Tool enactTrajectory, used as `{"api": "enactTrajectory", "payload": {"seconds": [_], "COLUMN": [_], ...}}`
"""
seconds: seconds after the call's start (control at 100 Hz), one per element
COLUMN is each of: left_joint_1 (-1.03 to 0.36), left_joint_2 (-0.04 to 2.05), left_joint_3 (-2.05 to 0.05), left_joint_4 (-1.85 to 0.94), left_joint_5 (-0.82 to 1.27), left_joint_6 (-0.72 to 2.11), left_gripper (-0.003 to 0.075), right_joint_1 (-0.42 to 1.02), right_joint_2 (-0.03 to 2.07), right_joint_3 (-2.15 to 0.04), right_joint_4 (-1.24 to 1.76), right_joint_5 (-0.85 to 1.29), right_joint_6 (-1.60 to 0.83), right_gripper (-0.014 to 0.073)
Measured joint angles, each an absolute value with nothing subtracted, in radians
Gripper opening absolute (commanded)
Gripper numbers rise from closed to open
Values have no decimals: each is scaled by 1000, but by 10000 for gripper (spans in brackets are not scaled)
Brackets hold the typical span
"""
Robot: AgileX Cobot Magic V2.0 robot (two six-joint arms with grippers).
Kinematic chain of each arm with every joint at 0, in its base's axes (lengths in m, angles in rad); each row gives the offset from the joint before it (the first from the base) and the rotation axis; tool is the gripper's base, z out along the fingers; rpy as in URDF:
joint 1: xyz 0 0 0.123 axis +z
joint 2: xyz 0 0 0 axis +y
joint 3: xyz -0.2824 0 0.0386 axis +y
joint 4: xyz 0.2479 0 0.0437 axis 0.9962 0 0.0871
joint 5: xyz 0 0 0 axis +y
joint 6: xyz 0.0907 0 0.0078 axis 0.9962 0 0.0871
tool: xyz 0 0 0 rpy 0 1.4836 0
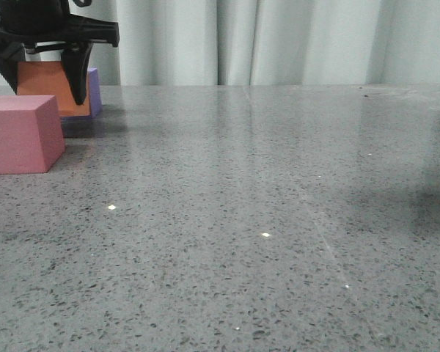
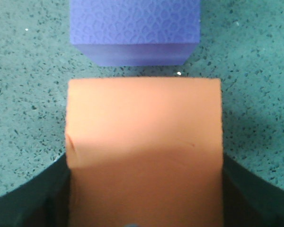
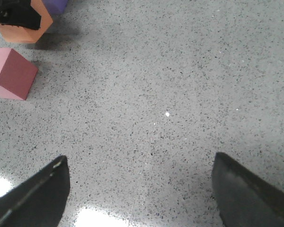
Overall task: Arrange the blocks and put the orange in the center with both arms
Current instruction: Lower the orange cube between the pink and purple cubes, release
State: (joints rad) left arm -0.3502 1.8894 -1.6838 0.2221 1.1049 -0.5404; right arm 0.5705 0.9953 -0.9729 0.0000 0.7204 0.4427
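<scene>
My left gripper (image 1: 48, 92) is shut on the orange cube (image 1: 48, 84) at the far left of the table; its dark fingers (image 2: 28, 194) press both sides of the orange cube (image 2: 144, 142) in the left wrist view. The purple cube (image 1: 94, 89) stands right behind it, a small gap apart (image 2: 135, 30). The pink cube (image 1: 20, 133) sits nearer the front, at the left edge of the front view. My right gripper (image 3: 139, 182) is open and empty above bare table; its view shows the pink cube (image 3: 12, 73), the orange cube (image 3: 26, 26) and a corner of the purple cube (image 3: 57, 5).
The grey speckled table (image 1: 264, 220) stretches to the right. A pale curtain (image 1: 279, 40) hangs behind the table's far edge. The right arm does not show in the front view.
</scene>
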Motion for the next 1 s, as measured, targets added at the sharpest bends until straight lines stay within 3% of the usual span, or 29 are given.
{"api": "enactTrajectory", "payload": {"seconds": [0.43,0.55,0.74,0.82,1.0], "left_joint_1": [-348,-339,-334,-334,-329], "left_joint_2": [1914,1914,1914,1914,1915], "left_joint_3": [-1684,-1684,-1684,-1684,-1684], "left_joint_4": [218,207,199,199,199], "left_joint_5": [1101,1101,1101,1101,1100], "left_joint_6": [-542,-542,-534,-531,-528], "left_gripper": [104,209,503,547,549], "right_joint_1": [570,570,570,570,570], "right_joint_2": [995,995,995,995,995], "right_joint_3": [-973,-973,-973,-973,-973], "right_joint_4": [0,0,0,0,0], "right_joint_5": [720,720,720,720,720], "right_joint_6": [443,443,443,443,443], "right_gripper": [611,611,611,611,611]}}
